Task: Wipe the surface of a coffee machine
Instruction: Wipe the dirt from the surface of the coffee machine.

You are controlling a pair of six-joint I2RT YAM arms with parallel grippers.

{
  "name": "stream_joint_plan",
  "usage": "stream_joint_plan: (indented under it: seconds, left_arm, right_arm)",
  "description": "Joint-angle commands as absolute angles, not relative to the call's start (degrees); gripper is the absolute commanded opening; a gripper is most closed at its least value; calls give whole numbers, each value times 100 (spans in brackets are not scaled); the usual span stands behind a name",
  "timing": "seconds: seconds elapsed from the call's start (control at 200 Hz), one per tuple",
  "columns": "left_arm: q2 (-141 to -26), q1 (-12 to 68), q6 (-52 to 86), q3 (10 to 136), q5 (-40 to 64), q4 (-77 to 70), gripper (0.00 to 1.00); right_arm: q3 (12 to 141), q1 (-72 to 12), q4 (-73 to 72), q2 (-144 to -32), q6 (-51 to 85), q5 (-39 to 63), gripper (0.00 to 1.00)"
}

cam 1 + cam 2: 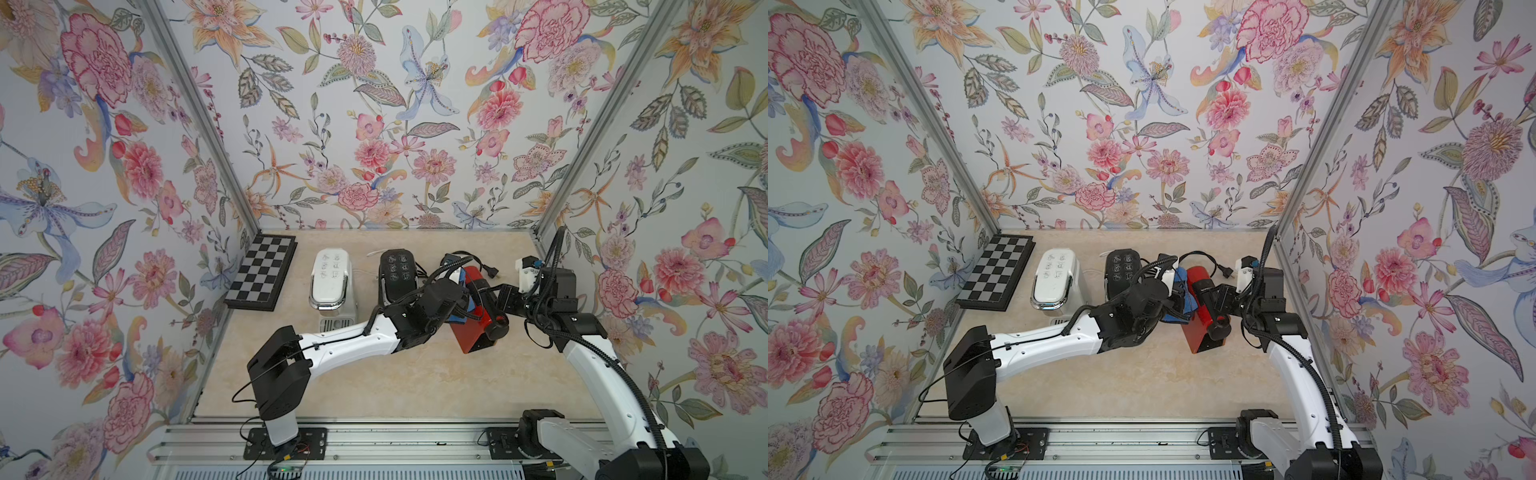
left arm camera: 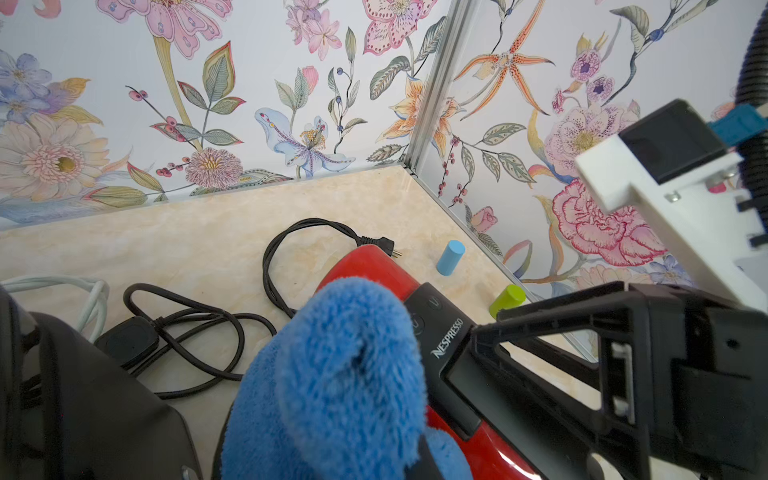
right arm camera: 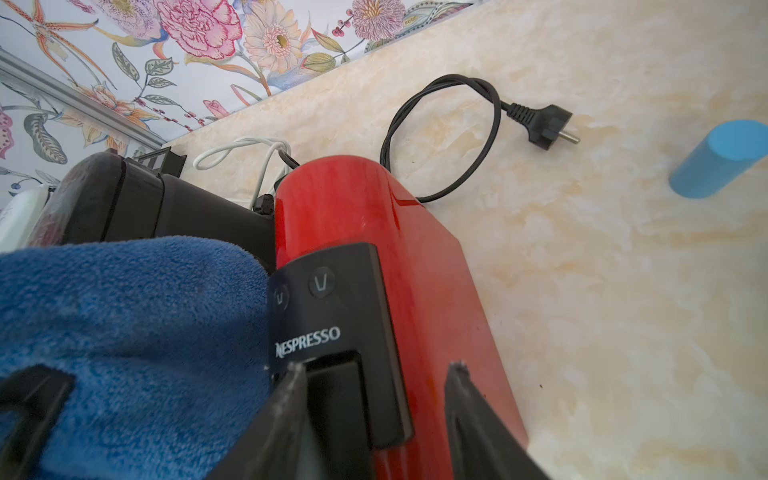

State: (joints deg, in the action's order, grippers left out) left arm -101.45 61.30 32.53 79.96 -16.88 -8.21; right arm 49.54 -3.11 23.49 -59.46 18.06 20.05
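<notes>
The red Nespresso coffee machine [image 1: 473, 332] [image 1: 1198, 332] [image 3: 365, 208] stands right of centre on the marble table. A fluffy blue cloth [image 2: 345, 374] [image 3: 124, 332] [image 1: 1179, 286] is bunched against the machine's left flank, beside the black button panel [image 3: 328, 307]. My left gripper [image 1: 455, 297] is shut on the cloth, which hides its fingers. My right gripper [image 3: 374, 368] [image 1: 492, 297] stands open over the machine's top. Its fingers straddle the black lever, with a gap showing on one side.
A black coffee machine [image 1: 397, 270] and a white one [image 1: 330, 278] stand to the left, with a chessboard [image 1: 262, 272] against the left wall. Behind the red machine lie a black cord with plug [image 3: 544, 124], a white cord [image 3: 241, 153], a blue cylinder [image 3: 723, 158] and a green cylinder [image 2: 507, 300].
</notes>
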Motion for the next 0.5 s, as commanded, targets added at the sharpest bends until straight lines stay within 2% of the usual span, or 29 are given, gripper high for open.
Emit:
stream_joint_plan:
  seconds: [0.0,0.255,0.495]
  left_arm:
    - [-10419,5875,3354,8344,-1208,-1285,0]
    - [-10853,5783,3472,8524,-808,-1370,0]
    - [-10945,5801,3785,8060,-305,-1891,0]
  right_arm:
    - [4686,-281,2147,-5988,1846,2216,54]
    - [4500,-281,1989,-6012,1925,2276,51]
    - [4340,-290,1877,-6029,2001,2309,48]
